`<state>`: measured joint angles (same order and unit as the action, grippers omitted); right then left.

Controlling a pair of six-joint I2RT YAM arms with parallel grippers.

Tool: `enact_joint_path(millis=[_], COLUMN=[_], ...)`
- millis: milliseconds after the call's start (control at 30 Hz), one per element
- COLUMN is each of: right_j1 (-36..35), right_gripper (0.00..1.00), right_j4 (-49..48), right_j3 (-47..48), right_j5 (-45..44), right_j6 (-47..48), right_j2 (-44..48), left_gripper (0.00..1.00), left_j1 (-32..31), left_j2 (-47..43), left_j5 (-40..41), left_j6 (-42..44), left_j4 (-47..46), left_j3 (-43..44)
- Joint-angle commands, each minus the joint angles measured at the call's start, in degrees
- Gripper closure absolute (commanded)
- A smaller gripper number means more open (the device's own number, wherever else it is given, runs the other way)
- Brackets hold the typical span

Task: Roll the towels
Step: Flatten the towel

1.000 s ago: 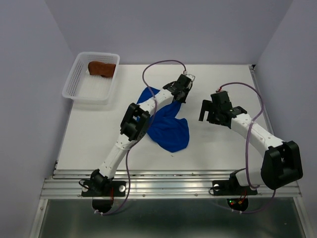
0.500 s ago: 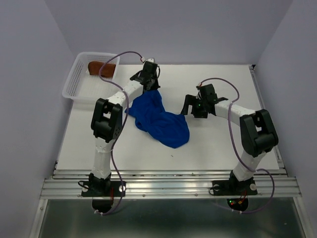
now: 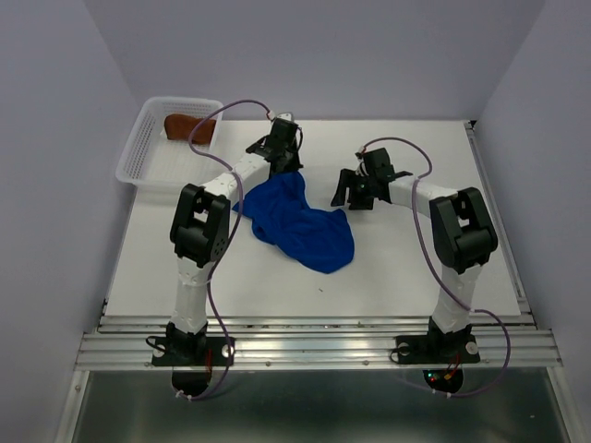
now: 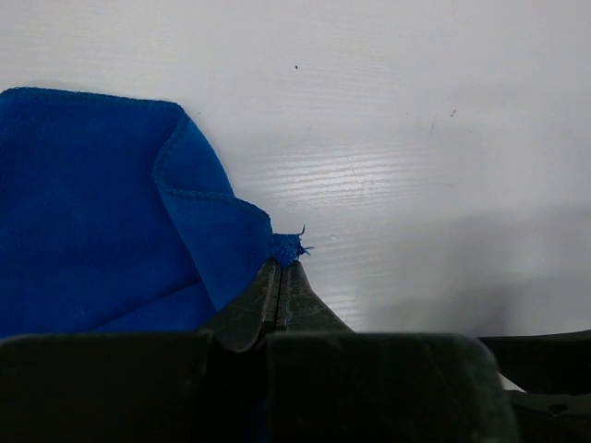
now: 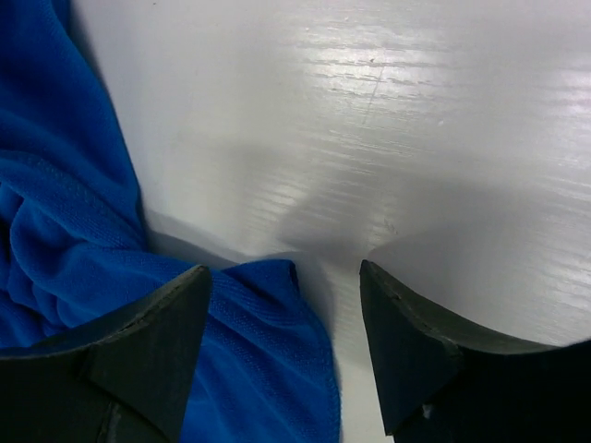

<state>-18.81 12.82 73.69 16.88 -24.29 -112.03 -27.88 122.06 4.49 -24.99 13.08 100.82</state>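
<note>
A royal blue towel [image 3: 305, 229] lies crumpled in the middle of the white table. My left gripper [image 3: 285, 171] is shut on its far corner [image 4: 285, 248], and the jaws meet flat on the cloth in the left wrist view. My right gripper [image 3: 343, 197] stands open at the towel's right edge. In the right wrist view its fingers [image 5: 157, 323] straddle a folded corner [image 5: 268, 286] of the blue towel [image 5: 65, 249] without touching it. A rust-brown towel [image 3: 189, 126] lies bunched in the white basket [image 3: 148, 161].
The white mesh basket stands at the table's far left corner. Purple-grey walls close in the left, back and right sides. Both arms' cables loop above the far half of the table. A metal rail [image 3: 314, 351] runs along the near edge.
My left gripper swung left across the table, pulling the blue towel's corner with it. My right gripper moved left to the towel's right edge and its jaws narrowed somewhat.
</note>
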Motion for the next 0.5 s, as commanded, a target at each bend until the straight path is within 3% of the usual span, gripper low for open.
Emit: enact_joint_path(millis=[0,467], right_j1=[0.18,0.18], right_gripper=[0.33,0.58], right_j4=[-0.08,2.03], right_j3=[2.25,0.40], right_j5=[-0.27,3.24], right_j6=[0.65,1.88], right_j2=[-1.00,-2.84], left_gripper=[1.00,1.00], left_j1=[0.37,1.25], left_j2=[-2.70,-2.27], left_j5=[-0.01,0.25], left_j6=[-0.05,-0.32], left_j4=[-0.60,-0.86], left_j3=[0.70,1.14])
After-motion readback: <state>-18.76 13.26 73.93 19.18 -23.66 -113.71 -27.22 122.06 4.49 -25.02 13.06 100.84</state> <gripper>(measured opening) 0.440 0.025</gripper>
